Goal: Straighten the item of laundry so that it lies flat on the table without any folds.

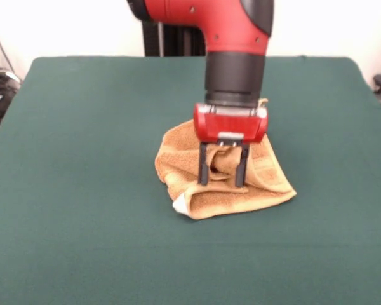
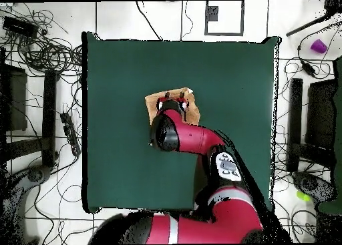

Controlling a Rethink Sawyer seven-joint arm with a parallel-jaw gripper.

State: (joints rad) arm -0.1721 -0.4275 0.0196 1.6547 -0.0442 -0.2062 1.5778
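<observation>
Here the arm (image 1: pixel 232 44) reaches down at a slant — fingers (image 1: pixel 204 166) spread above the crumpled towel (image 1: pixel 267 181).

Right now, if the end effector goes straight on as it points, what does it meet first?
The end effector points down onto the crumpled towel; its open fingers hover over a raised fold, so the towel comes first, probably not touching yet.

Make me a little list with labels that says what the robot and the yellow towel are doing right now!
towel: golden-orange towel, bunched up with folds, not flat
towel tag: small white tag at the corner nearest the front camera
table: dark green table, much bigger than the towel
gripper: gripper pointing down at a slant over the middle of the towel, fingers spread apart
contact: fingertips hover just above the cloth; no grip yet
task status: towel not yet straightened
</observation>
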